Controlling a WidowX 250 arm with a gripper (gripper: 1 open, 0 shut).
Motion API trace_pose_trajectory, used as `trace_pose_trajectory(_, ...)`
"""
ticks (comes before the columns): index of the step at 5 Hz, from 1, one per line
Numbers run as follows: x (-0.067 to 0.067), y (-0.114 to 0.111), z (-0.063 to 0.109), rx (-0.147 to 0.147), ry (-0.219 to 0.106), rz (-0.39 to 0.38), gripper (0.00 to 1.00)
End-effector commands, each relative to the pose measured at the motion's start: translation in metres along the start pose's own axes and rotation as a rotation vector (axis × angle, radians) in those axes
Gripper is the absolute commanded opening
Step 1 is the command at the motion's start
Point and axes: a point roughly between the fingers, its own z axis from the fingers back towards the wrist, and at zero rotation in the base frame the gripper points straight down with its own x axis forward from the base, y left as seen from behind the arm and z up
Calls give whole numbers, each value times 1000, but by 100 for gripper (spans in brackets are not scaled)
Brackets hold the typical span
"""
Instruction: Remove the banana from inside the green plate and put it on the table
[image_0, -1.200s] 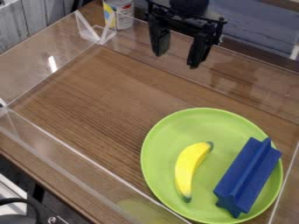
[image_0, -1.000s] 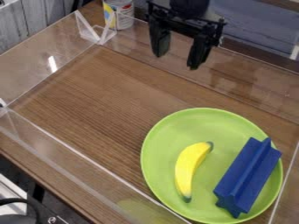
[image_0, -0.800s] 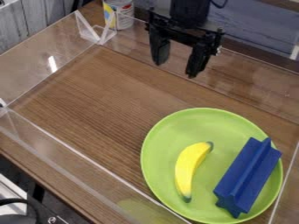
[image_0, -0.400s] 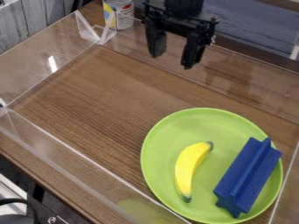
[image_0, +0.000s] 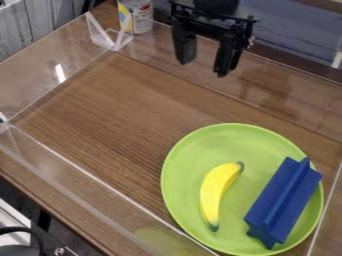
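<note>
Beneath my matt black, hard-looking gripper (image_0: 205, 62) I see a brown wood-grain tabletop (image_0: 114, 120), smooth, with a low satin sheen. The clear, stiff side wall (image_0: 60, 175) looks like acrylic, glossy, with pale streaks of reflected light. The round lime-green plate (image_0: 194, 150) seems smooth plastic, its finish softly matt. On it, the curved yellow banana with a dark green tip (image_0: 218, 190) looks like smooth plastic with a faint sheen. The long, ridged blue block (image_0: 282, 205) has a smooth surface, mostly matt. The pale can with a coloured label (image_0: 136, 15) may be metal; my view of it is too small to be sure.
</note>
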Motion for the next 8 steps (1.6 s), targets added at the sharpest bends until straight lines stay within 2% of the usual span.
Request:
trace_pose_trajectory(1,-5,-3,28,8,-88,-35,100)
trace_pose_trajectory(3,-15,-1,24,-7,-81,-54,100)
trace_pose_trajectory(4,-7,2,17,-16,-90,-59,100)
trace_pose_trajectory(6,-12,1,12,-21,-81,-56,100)
trace_pose_trajectory(7,-2,4,14,-16,-100,-45,100)
trace_pose_trajectory(8,3,6,17,-15,-110,-41,100)
